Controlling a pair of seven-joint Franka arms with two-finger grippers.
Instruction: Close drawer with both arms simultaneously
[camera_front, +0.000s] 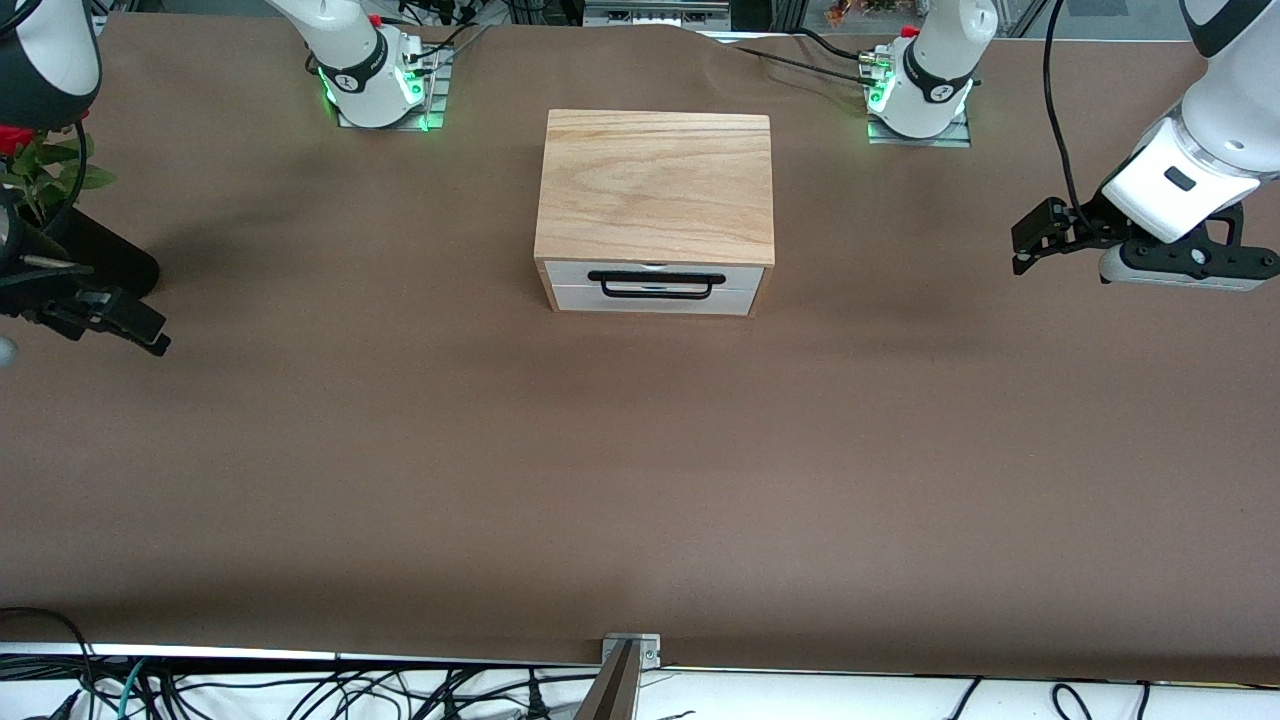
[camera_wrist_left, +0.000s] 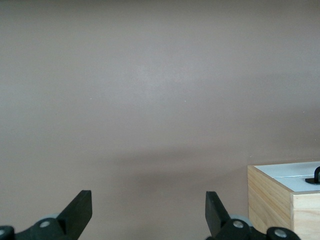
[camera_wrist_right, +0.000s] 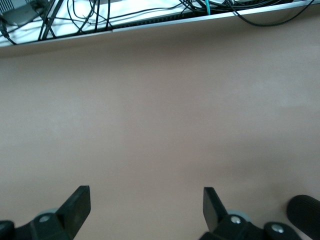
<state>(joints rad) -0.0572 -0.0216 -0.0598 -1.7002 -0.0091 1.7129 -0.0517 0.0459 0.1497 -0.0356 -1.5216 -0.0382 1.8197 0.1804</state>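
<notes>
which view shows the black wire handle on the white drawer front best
The front view: the thin black wire handle shows whole, lying across the white drawer front of the oak-grain box. The left wrist view catches only one end of the handle at the box's corner. The right wrist view shows none of it.
</notes>
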